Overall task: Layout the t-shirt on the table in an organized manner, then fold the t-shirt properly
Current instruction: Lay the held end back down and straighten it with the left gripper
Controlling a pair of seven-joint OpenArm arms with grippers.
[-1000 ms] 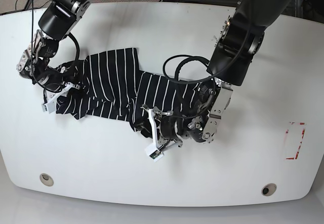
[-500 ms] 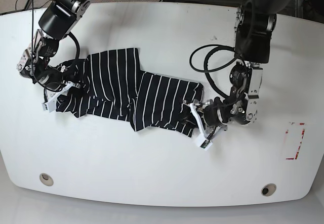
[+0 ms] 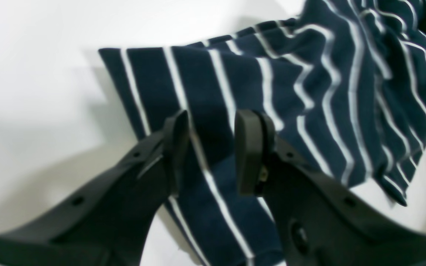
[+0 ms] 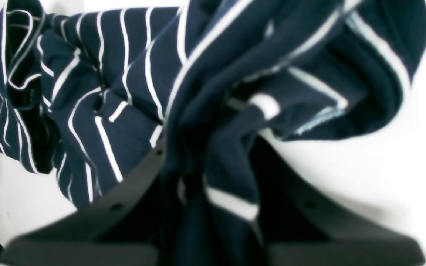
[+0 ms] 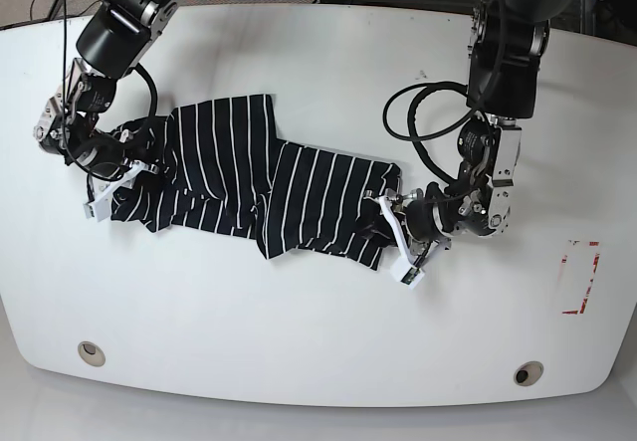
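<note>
The t-shirt (image 5: 249,177), black with thin white stripes, lies rumpled across the left and middle of the table (image 5: 299,341). My right gripper (image 5: 105,194) is at the shirt's left end. In the right wrist view the right gripper (image 4: 205,177) is shut on a bunched fold of the t-shirt (image 4: 131,85). My left gripper (image 5: 393,237) is at the shirt's right edge. In the left wrist view the left gripper (image 3: 213,147) stands open, its fingers (image 3: 252,147) apart over a flat corner of the t-shirt (image 3: 309,92), with fabric showing through the gap.
Two round grey grommet holes (image 5: 92,352) (image 5: 529,372) sit near the front edge. A red-and-white sticker (image 5: 580,278) lies at the right. A black cable loop (image 5: 418,127) hangs from the left arm beside the shirt's right end.
My left arm has swung right, from the shirt's lower middle edge to its right edge, and has nearly stopped there. The right gripper has held its place on the left end.
</note>
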